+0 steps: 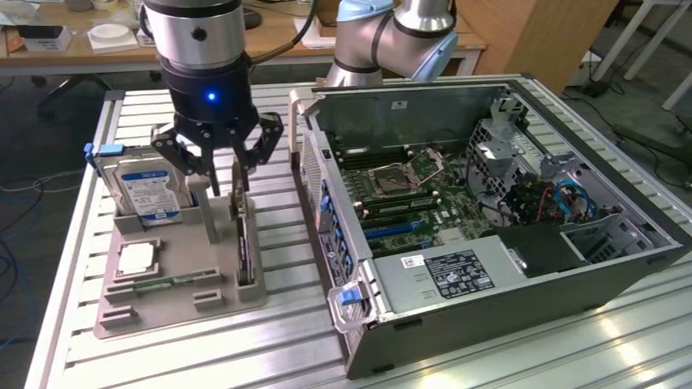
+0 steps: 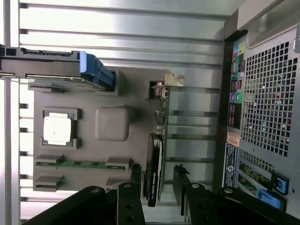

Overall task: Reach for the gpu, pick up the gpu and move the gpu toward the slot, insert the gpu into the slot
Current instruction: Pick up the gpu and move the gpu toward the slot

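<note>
My gripper (image 1: 222, 188) hangs over the grey tray (image 1: 173, 312) on the slatted metal table (image 1: 271, 340), toward the exterior view's left. The jaws are part open and hold nothing.

The graphics card (image 1: 245, 243) stands on its edge in a groove of the tray, thin and dark. In the wrist view one finger (image 2: 136, 180) sits on either side of the card (image 2: 157, 159), with a gap to the card on both sides. So I'm straddling it, not touching it. The card's silver bracket (image 2: 167, 82) is at the end away from my fingers.

The tray carries other parts too. The hard drive (image 1: 146, 186) with its blue and white label stands upright at the tray's far corner, beside my gripper. A square processor chip (image 1: 138, 259) lies flat in its own pocket. The narrow green memory stick (image 1: 162, 284) lies just beside that pocket, nearer the camera.

On the exterior view's right is the open computer case (image 1: 519, 275), next to the tray but apart from it. Inside it lies the green motherboard (image 1: 416, 190). The long blue slot (image 1: 395, 231) on the board has nothing in it. The card is over in the tray, well apart from it.
</note>
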{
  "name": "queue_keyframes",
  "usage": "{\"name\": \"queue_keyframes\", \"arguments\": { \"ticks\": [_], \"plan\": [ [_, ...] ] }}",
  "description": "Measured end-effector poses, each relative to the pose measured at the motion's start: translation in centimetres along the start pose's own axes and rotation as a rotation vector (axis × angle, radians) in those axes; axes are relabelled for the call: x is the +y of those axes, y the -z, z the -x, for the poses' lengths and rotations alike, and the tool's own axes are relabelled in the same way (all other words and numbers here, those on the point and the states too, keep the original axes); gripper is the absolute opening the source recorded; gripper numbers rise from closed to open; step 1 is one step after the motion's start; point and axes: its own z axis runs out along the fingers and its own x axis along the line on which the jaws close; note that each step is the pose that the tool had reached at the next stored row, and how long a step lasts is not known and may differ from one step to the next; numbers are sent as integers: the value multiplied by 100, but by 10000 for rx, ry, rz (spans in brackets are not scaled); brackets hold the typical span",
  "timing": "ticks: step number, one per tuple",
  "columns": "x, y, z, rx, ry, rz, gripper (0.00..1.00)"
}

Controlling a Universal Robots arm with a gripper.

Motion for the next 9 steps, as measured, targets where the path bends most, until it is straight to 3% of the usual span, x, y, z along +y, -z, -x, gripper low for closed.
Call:
{"name": "queue_keyframes", "arguments": {
  "ticks": [9],
  "plan": [
    [-33,-26,0,0,1,-12,41]
  ]
}}
